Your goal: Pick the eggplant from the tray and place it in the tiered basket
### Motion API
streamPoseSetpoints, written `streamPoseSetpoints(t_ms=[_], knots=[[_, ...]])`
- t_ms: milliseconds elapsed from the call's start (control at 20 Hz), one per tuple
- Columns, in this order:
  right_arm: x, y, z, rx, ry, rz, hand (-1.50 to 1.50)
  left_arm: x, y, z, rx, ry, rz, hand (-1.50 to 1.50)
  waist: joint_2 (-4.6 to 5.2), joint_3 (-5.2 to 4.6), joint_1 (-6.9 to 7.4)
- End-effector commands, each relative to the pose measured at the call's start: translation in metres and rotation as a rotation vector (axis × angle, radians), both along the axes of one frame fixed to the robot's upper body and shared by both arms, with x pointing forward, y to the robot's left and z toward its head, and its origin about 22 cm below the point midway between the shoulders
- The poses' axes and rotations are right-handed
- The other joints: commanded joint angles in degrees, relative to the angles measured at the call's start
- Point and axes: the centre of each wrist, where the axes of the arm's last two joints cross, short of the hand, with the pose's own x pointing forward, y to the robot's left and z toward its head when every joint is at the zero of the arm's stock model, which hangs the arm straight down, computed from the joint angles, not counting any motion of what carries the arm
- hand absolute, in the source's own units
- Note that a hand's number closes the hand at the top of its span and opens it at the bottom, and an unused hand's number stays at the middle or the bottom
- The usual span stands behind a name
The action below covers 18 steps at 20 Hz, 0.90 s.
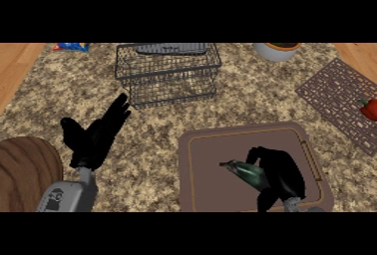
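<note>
Left to right on my feed: wooden board [26, 172] at the near-left edge of the bench [59, 99]. My left hand [92, 137] sits just right of it, fingers straight and apart, pointing far, holding nothing. Far of it, centre-left, the wire tiered basket [168, 74] stands on the bench, something grey in its top tier, can't tell what. Blue packet [71, 47] at far left edge. Brown tray [250, 167] near-right; eggplant [247, 172] is on it, right hand [280, 172] curled around it, fingers clamped on the eggplant. Grey bowl [278, 51] at far edge. Perforated mat [338, 99] far right, red item [369, 109] on it.
</note>
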Motion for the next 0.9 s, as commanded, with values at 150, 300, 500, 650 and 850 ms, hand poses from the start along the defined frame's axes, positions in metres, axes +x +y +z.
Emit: streamPoseSetpoints(t_ms=[150,300,500,650,850], knots=[[0.014,0.036,-0.001,-0.109,0.067,-0.240,1.50,-0.003,-0.011,0.005,-0.015,0.005,0.001,0.00,1.02,1.48,0.63],[0.006,0.047,0.034,-0.038,0.039,-0.265,1.50,0.000,0.014,0.008,-0.003,-0.006,0.003,0.00,0.94,1.46,0.07],[-0.002,0.067,0.065,0.141,-0.060,-0.287,1.50,0.025,0.004,0.020,0.003,-0.006,0.021,0.00,1.01,1.48,-0.62],[-0.026,0.068,0.110,0.232,-0.142,-0.316,1.50,0.004,0.021,0.008,0.014,0.006,0.009,0.00,0.70,1.44,-0.43],[-0.037,0.062,0.163,0.274,-0.285,-0.296,1.50,-0.005,0.016,0.005,-0.012,0.017,0.010,0.00,0.76,1.45,-0.13]])
